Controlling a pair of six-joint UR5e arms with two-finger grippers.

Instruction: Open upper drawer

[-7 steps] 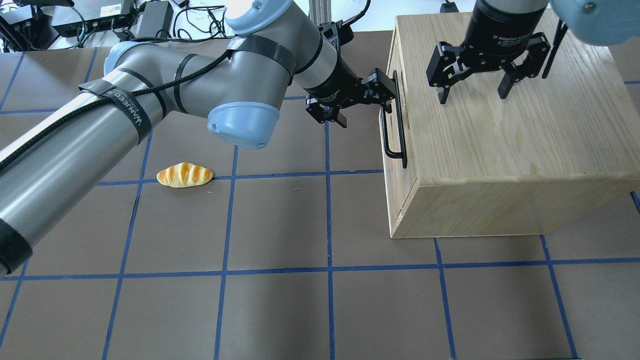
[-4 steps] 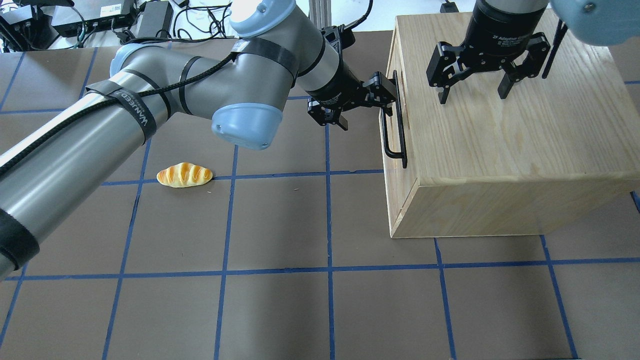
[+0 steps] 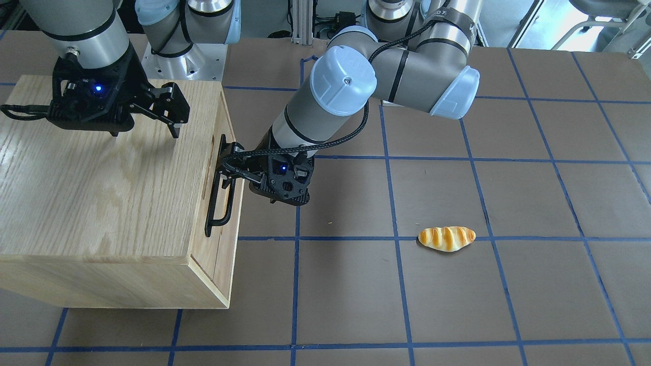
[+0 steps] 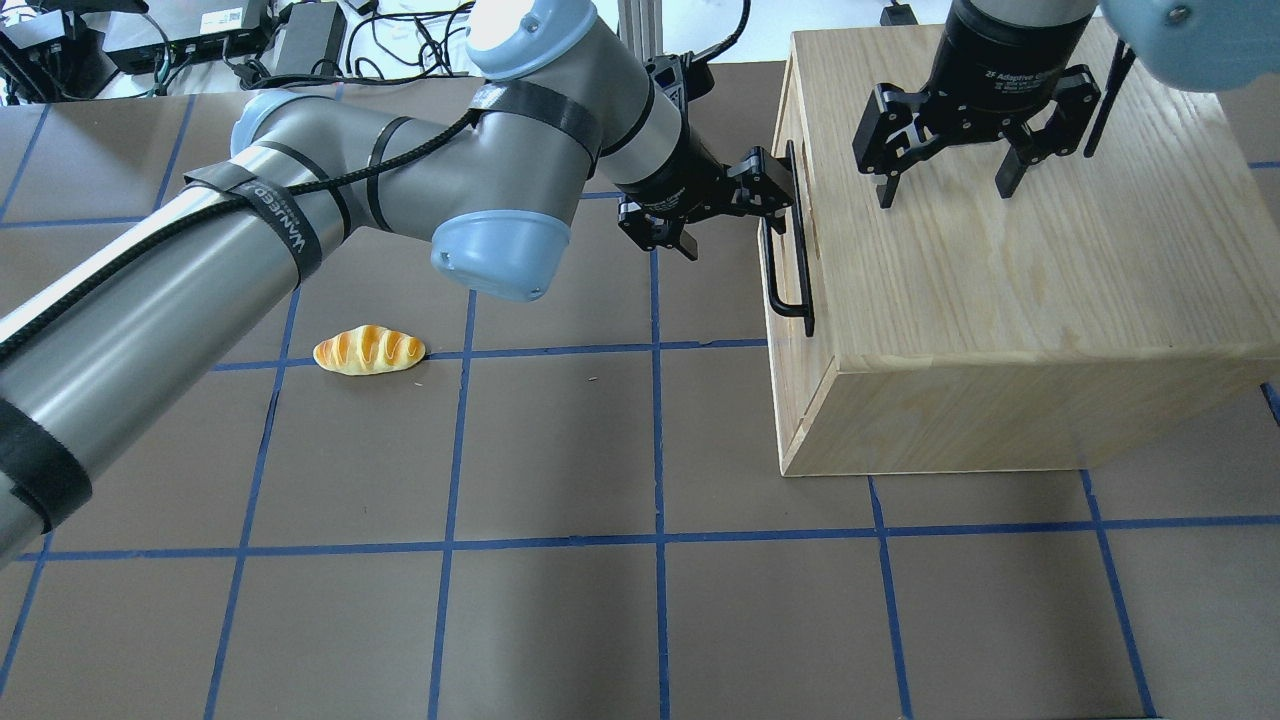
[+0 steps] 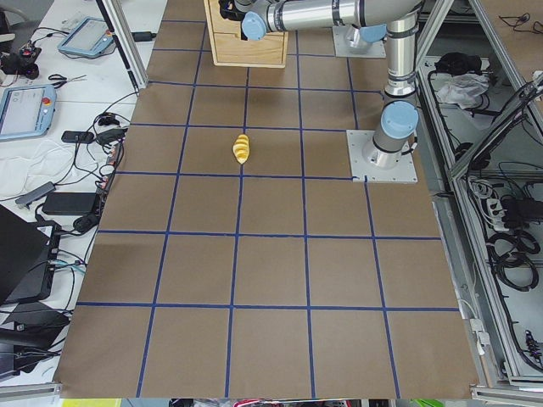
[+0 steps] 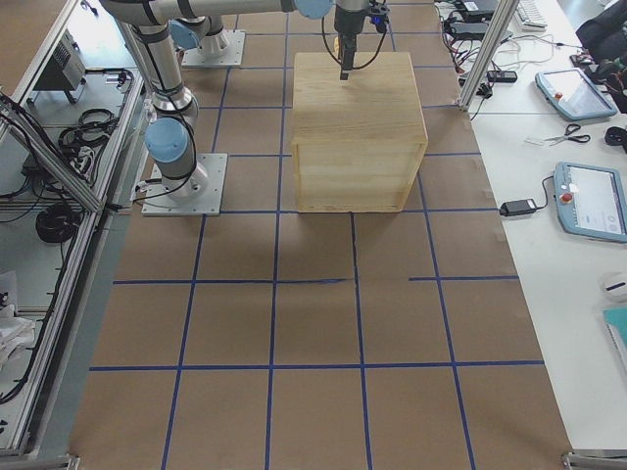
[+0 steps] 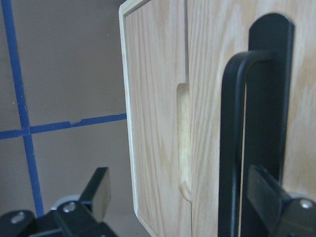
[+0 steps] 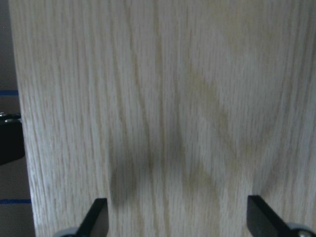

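Upper drawer (image 7: 205, 74): shut, its front flush with the cabinet (image 4: 1000, 300). The cabinet stands at the right of the worktop (image 4: 560, 600) in the overhead view. The drawer front faces that view's left, so the way out runs leftward, roughly back along the left arm.

Overhead view, left to right:

- Roll (image 4: 370, 350): lies on the worktop, well apart from the cabinet. Judged clear of the drawer's path.
- Left hand (image 7: 178, 177): at the drawer front, reaching in from the left. Fingers are apart, with nothing clamped. In the wrist view they sit either side of the handle, and the bar is close to one finger rather than centred.
- Handle (image 4: 770, 265): a black bar whose long axis runs along the drawer front, crosswise to the pull. The fingers span it across that axis, which suits a grip. The hand sits near the bar's mid-length.
- Right hand (image 4: 945, 195): over the cabinet top, pointing down, fingers apart, holding nothing. Whether the tips touch the wood, I cannot tell. It has no line to the handle.

Judgement: the left hand is the nearer one and is already placed. What remains is to close on the bar, then draw straight out leftward. The mid-length hold should not skew the drawer.
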